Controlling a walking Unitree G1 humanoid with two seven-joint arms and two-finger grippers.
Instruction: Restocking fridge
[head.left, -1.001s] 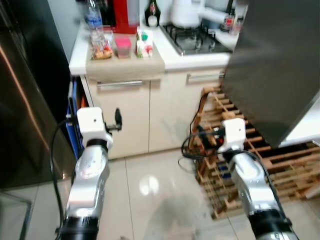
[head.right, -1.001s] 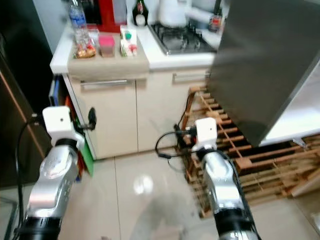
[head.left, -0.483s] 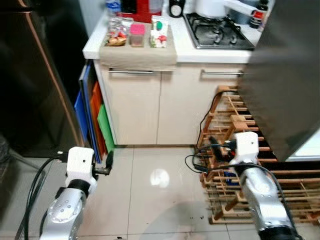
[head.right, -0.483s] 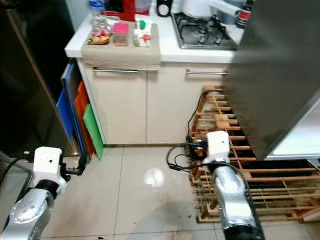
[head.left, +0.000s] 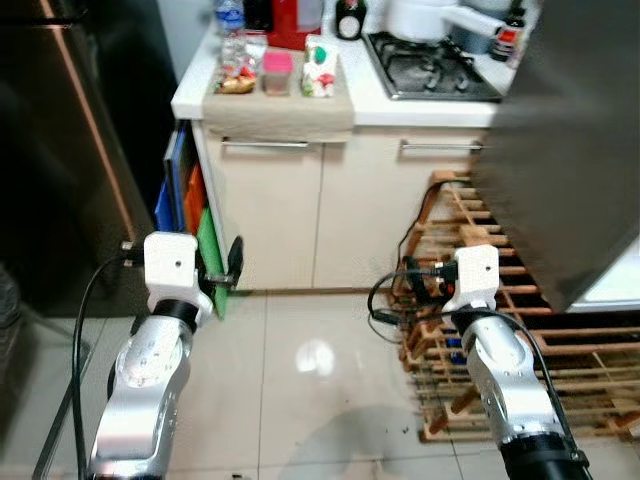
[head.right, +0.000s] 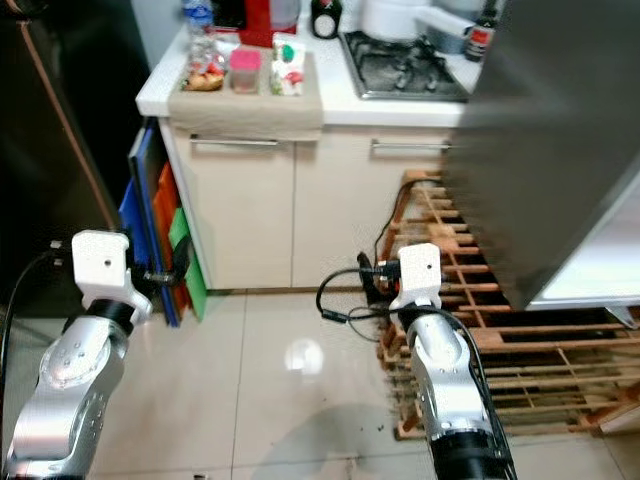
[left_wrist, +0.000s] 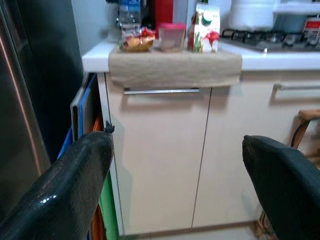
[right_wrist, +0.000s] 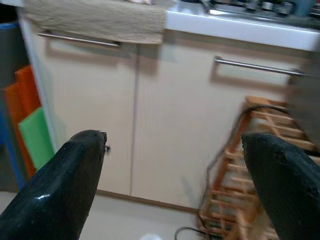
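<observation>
- While we stand on the tiled floor (head.left: 300, 360) facing the cabinets (head.left: 320, 215), both arms are raised forward with nothing held, which we judge suits an approach to the goods rather than a grasp.
- Our left gripper (left_wrist: 175, 185) has its fingers (left_wrist: 75, 185) spread wide and empty; framed between them is the cabinet front, and up beyond the tips sits the counter (left_wrist: 260, 59).
- Our right gripper (right_wrist: 175, 185) also has its fingers (right_wrist: 65, 175) spread wide around nothing, with a cabinet door and its bar handle (right_wrist: 257, 67) ahead of the tips.
- The goods to restock wait on a beige cloth (head.left: 280, 105) at the counter edge, well beyond both sets of fingers: a water bottle (head.left: 231, 30), a bag of snacks (head.left: 236, 80), a pink tub (head.left: 277, 72) and a carton (head.left: 320, 68). Grouped near the edge, they look staged for easy reach.
- The dark fridge (head.left: 70, 160) stands off to the side of the left fingers, its door appearing closed, so we judge nothing is loaded yet.
- Coloured boards (head.left: 195, 215) are slotted between fridge and cabinet, likely stored out of the way.
- A wooden rack (head.left: 500, 300) with cables lies just beside the right arm; we should mind it when stepping in.
- A hob (head.left: 430, 65) lies further along the counter.
</observation>
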